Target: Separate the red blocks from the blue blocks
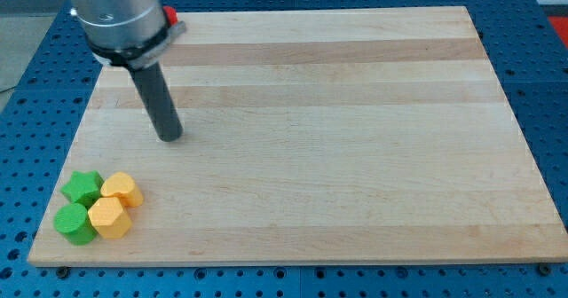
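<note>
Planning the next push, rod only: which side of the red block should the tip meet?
Probably the top side of the red block, pushing it down the view: it sits at the board's top edge, mostly hidden behind the arm, shape unclear. My tip is below it.

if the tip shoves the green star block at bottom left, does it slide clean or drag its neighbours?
Probably drags: the green star block touches the yellow blocks and the green cylinder. It looks squat, so tipping is unlikely. Its notched outline may make it rotate. My tip is well above the cluster.
</note>
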